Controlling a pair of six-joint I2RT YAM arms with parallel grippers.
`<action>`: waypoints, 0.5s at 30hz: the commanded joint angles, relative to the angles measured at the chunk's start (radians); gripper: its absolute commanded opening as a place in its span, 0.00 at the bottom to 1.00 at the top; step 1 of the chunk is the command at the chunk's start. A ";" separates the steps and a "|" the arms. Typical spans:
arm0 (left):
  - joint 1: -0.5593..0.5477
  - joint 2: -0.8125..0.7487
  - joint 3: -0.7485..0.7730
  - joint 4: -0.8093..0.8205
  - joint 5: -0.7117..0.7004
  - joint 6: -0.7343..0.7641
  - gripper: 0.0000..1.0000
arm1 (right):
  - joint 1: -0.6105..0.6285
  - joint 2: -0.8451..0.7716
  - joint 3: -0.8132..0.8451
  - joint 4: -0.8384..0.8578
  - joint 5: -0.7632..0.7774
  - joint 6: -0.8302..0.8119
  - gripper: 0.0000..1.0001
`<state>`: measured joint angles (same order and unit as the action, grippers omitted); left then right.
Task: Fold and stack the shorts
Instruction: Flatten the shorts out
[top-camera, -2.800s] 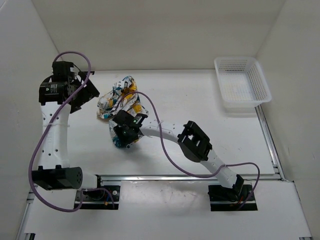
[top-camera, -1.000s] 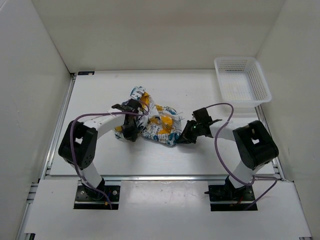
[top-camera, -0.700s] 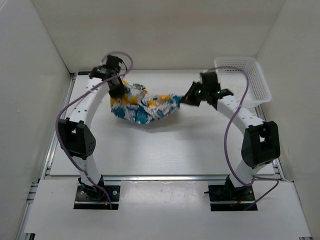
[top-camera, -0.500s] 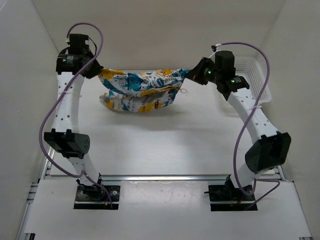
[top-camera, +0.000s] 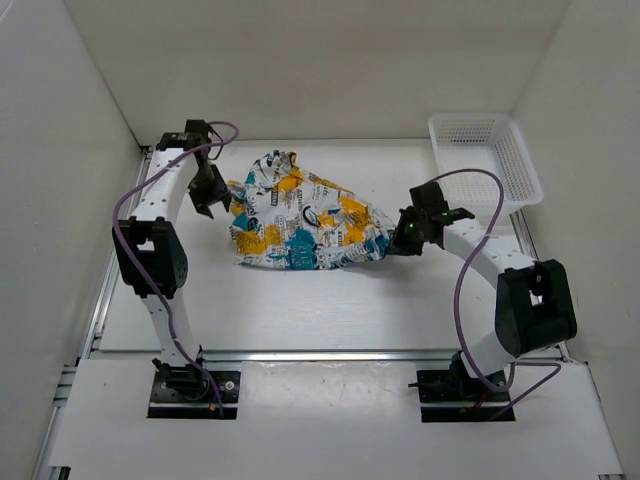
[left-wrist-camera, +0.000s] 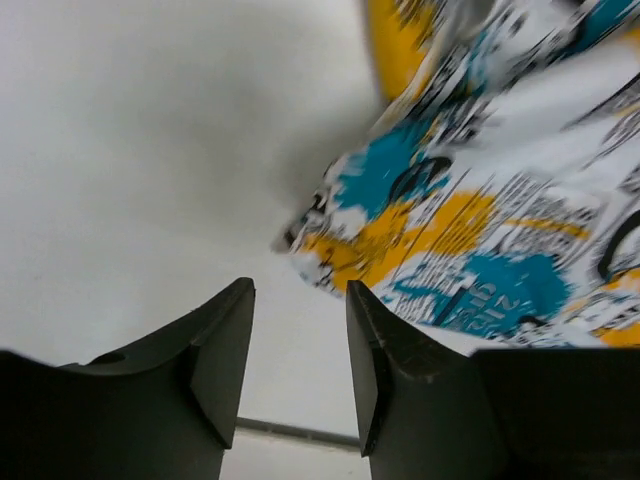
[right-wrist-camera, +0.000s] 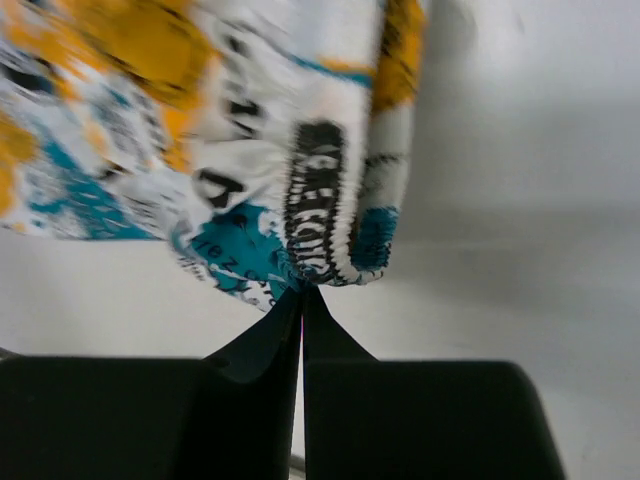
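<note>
White arm links, black joints, black wedge fingers (matte) and thin purple cables.

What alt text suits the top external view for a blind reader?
Patterned shorts lie spread on a white table; the right end effector pinches their right edge, the left end effector is open beside them. A white basket sits far right.

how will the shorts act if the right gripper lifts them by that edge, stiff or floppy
Probably floppy: the shorts lie in soft crumpled folds, so they would likely sag from the right gripper, which is shut on one edge. Likely light, as the cloth looks thin. The left gripper is open, off the cloth, so that side would probably drag.
</note>
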<state>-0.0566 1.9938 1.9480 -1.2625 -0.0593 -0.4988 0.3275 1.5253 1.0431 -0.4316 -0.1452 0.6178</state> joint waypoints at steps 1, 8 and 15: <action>-0.026 -0.280 -0.125 0.047 0.009 -0.014 0.52 | 0.033 -0.077 -0.044 0.004 0.042 -0.032 0.01; -0.061 -0.547 -0.700 0.219 0.159 -0.053 0.23 | 0.042 -0.165 -0.166 -0.006 0.052 -0.032 0.01; -0.072 -0.480 -0.945 0.429 0.263 -0.078 0.77 | 0.042 -0.226 -0.210 -0.035 0.074 -0.041 0.01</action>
<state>-0.1284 1.4780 1.0222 -0.9730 0.1368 -0.5648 0.3649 1.3399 0.8421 -0.4500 -0.0990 0.5972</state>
